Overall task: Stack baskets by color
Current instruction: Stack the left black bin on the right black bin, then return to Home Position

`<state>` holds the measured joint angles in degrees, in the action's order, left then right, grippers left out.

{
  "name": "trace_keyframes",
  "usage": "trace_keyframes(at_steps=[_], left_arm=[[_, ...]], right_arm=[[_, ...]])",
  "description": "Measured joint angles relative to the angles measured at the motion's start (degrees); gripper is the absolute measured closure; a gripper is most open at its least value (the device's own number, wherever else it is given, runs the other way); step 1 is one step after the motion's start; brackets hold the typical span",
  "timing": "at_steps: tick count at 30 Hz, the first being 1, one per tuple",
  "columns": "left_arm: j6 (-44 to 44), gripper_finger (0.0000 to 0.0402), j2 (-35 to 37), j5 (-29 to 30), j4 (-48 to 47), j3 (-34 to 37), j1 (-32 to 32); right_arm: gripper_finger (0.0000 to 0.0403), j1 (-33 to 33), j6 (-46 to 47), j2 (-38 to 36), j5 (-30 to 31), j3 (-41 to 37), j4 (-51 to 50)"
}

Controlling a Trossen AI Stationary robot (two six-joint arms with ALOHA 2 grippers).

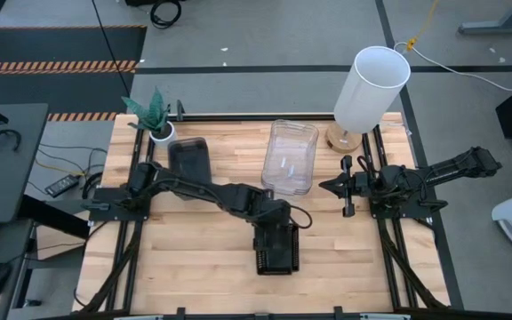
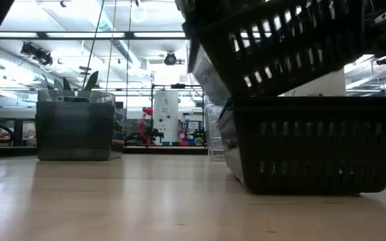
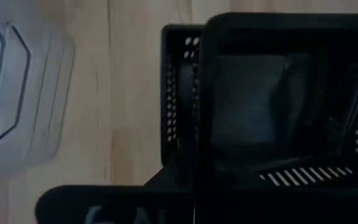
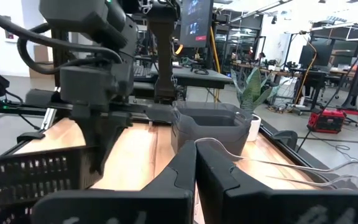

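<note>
Left gripper (image 1: 274, 222): clamped on small black mesh plastic basket (image 2: 280, 43), held tilted directly above, partly inside, second black mesh basket (image 2: 310, 144) on the wooden table (image 1: 185, 258). Beyond it, clear rectangular bins (image 1: 290, 156); smoky grey bins (image 1: 189, 158) further left. Right gripper (image 1: 343, 187): fingers together, empty, right of clear bins

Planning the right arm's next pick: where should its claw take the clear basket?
Take the clear basket by its rim on the long side facing the right claw, coming down from above. It stands open side up with thin walls, so one finger goes inside and one outside. That side looks unobstructed.
</note>
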<state>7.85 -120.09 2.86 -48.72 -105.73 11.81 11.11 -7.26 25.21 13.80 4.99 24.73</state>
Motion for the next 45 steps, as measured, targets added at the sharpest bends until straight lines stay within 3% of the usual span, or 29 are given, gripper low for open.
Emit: trace_keyframes(at_steps=[4, 15, 20, 45], left_arm=[[-1.76, 0.0379, -0.03, -0.09, -0.99, 0.0, -0.02], [-5.71, 0.0264, -0.03, -0.11, 0.3, 0.02, 0.03], [-8.32, 0.0235, -0.03, -0.11, 1.34, 0.02, 0.05], [-14.27, 0.0303, 2.4, 2.49, 0.38, 3.15, 3.85]], right_arm=[[0.0387, 0.0, 0.0, 0.0, 0.0, 0.0, 0.04], [0.0387, 0.01, 0.0, 0.0, 0.0, 0.0, 0.04], [0.0387, 0.01, 0.01, 0.01, 0.0, 0.0, 0.04], [0.0387, 0.01, -0.01, 0.0, 0.0, 0.0, 0.02]])
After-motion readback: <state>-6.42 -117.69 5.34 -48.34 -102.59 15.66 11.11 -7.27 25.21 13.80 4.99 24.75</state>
